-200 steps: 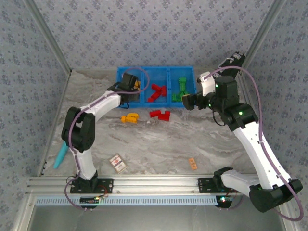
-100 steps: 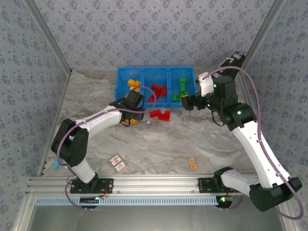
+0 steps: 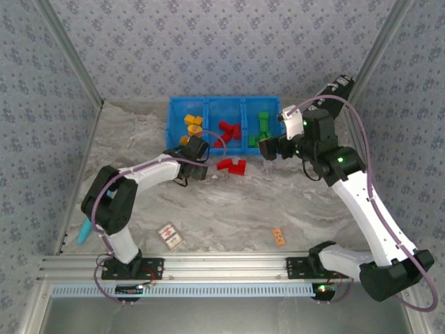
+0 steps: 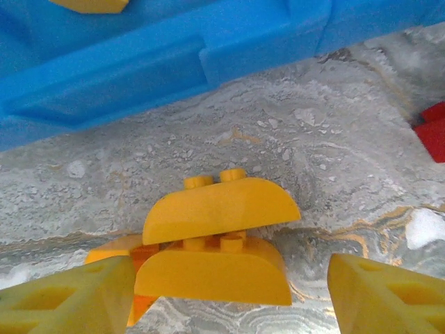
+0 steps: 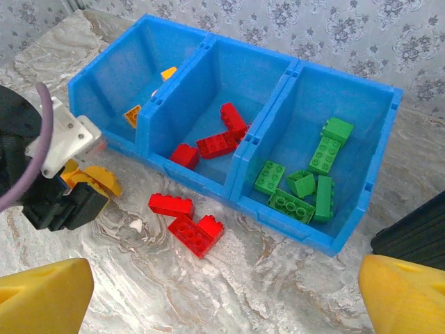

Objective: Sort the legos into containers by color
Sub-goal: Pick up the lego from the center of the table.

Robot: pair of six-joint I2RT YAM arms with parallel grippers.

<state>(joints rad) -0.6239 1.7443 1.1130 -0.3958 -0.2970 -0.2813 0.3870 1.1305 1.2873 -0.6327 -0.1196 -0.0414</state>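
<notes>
left pincer (image 4: 226,306): open, its 2 yellow fingers (image 4: 69,299) spread wide; it sits low over the bench (image 3: 278,202), just in front of the near wall of the blue bin (image 4: 174,56), and grips nothing.
curved orange-yellow legos (image 4: 219,209): 2 bricks with rounded tops, one lying against the other on the bench, between the left pincer's fingers. A further orange piece (image 4: 128,252) shows at their left side. Whether a finger touches any of them cannot be told.
right pincer (image 5: 222,306): open wide and empty, held above the bench near the bin's right end, looking down on all 3 compartments.
left compartment (image 5: 115,83): holds a few sorted orange-yellow pieces (image 3: 192,123).
middle compartment (image 5: 240,76): holds several red bricks (image 5: 215,142), lying loosely on its floor.
right compartment (image 5: 361,104): holds several green bricks (image 5: 306,184), some flat, some tilted.
loose red legos (image 5: 198,235): on the bench outside the bin, just in front of the middle compartment and to the right of the left pincer.
patterned card (image 3: 170,236): flat on the bench, near the left arm's base, well apart from the bin.
orange tag (image 3: 279,236): flat on the bench toward the near edge, between the 2 arm bases.
black case (image 5: 417,229): just beside the bin's right end.
teal object (image 3: 84,230): at the bench's left edge, tilted.
</notes>
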